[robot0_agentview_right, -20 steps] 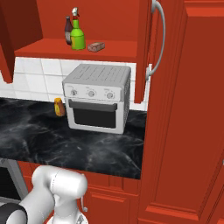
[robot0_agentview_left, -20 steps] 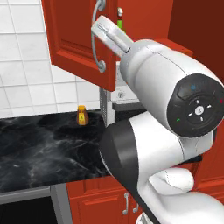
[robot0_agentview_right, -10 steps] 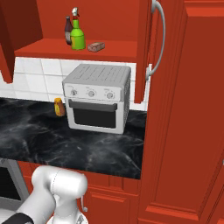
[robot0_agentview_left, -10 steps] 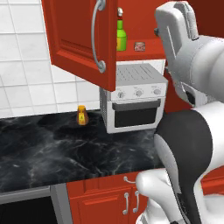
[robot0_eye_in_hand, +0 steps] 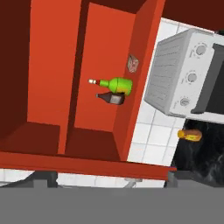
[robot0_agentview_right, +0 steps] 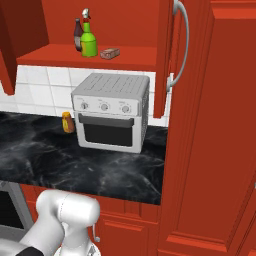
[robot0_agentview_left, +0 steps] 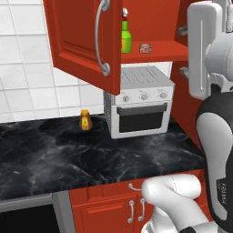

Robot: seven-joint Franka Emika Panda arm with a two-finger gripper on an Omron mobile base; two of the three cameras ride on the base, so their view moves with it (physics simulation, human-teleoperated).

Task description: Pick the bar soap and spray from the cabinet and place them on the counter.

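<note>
Red cabinet (robot0_agentview_right: 105, 56), green spray (robot0_agentview_right: 89, 41), pinkish-tan bar soap (robot0_agentview_right: 109, 53), black white-veined counter (robot0_agentview_right: 55, 162), white toaster oven (robot0_agentview_right: 111, 113)

Three bottles (robot0_agentview_right: 89, 39), one bar soap (robot0_agentview_right: 110, 53)

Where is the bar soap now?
The bar soap lies on the cabinet shelf, just right of the spray, above the toaster oven.

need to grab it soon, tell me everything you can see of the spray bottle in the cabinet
The spray is a glossy green bottle, plastic by the look, with a slim neck and a white-and-red trigger nozzle on top. It stands upright on the red shelf of the open cabinet, above the toaster oven. A dark brown bottle stands close behind it; contact cannot be told. The bar soap lies apart on the same shelf.
</note>
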